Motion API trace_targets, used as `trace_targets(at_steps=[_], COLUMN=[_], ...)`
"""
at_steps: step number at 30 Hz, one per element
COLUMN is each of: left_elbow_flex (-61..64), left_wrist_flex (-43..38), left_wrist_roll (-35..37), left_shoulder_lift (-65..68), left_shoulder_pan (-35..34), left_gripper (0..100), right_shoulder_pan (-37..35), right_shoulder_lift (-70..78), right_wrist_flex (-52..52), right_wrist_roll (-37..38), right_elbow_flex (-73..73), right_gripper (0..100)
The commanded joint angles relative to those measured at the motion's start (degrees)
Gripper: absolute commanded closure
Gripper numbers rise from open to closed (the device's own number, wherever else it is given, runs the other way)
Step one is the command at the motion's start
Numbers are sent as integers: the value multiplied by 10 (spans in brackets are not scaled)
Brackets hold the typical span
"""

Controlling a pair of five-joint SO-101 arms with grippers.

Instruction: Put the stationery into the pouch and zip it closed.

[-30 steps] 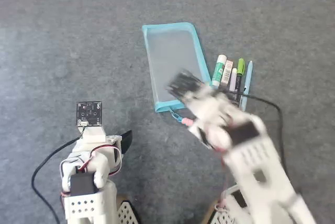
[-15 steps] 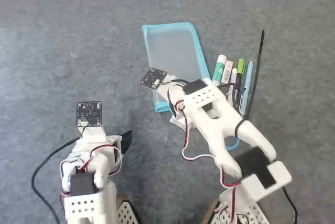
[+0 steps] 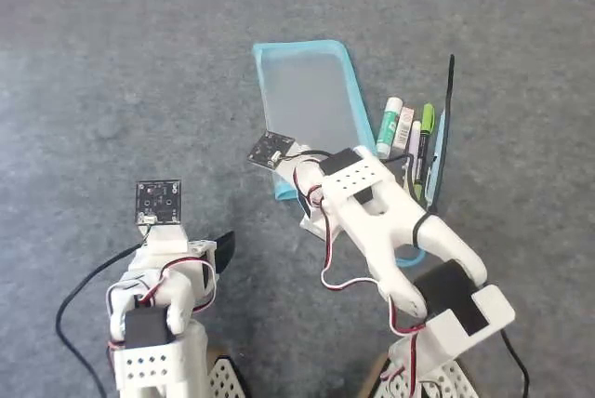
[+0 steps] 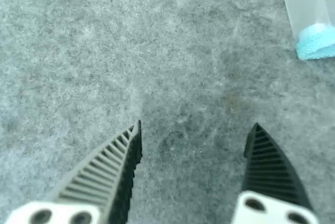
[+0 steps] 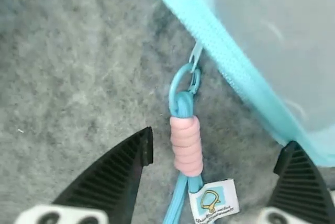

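Note:
A light blue mesh pouch (image 3: 307, 100) lies flat at the middle back of the grey mat, its near corner also in the left wrist view (image 4: 314, 41). Several pens and a glue stick (image 3: 414, 133) lie in a row just right of it. My right gripper (image 5: 209, 182) is open low over the pouch's near corner (image 5: 251, 46), its fingers straddling the zipper pull, a blue ring with a pink bead (image 5: 187, 143) and a small tag (image 5: 212, 201). In the high view the right arm (image 3: 372, 217) covers much of the pouch's near edge. My left gripper (image 4: 193, 156) is open over bare mat, near left.
Grey felt mat (image 3: 112, 91) covers the whole table, with wide free room on the left and at the back. A black cable (image 3: 444, 119) from the right arm arches over the pens. The left arm's base (image 3: 158, 324) stands at the near left.
The right arm swung in and dropped over the pouch's near corner, then settled slightly lower and left. The left arm has not moved.

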Motion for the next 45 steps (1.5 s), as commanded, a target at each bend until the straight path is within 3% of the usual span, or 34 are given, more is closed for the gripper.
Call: trace_targets(at_steps=[1,10,19,25,34,42,45], left_elbow_flex=[-5,-5,-5,-5,-5,-5,-5], left_wrist_flex=[3,3,3,3,3,3,3], left_wrist_roll=[-5,-5,-5,-5,-5,-5,-5], left_shoulder_lift=[-10,-10,-10,-10,-10,-10,-10], left_shoulder_pan=[2,2,2,2,2,2,2], left_gripper=[695,695,695,695,695,695,695], right_shoulder_pan=[-7,-9,-9,-14,-15,-15,-15], right_shoulder_lift=[-6,-6,-5,-4,-4,-6,-13], right_wrist_flex=[8,42,40,17,11,13,16], right_wrist_roll=[-23,-92,-92,-96,-98,-113,-131], right_elbow_flex=[-3,-2,-2,17,37,36,33], right_gripper=[637,637,639,744,760,995,991])
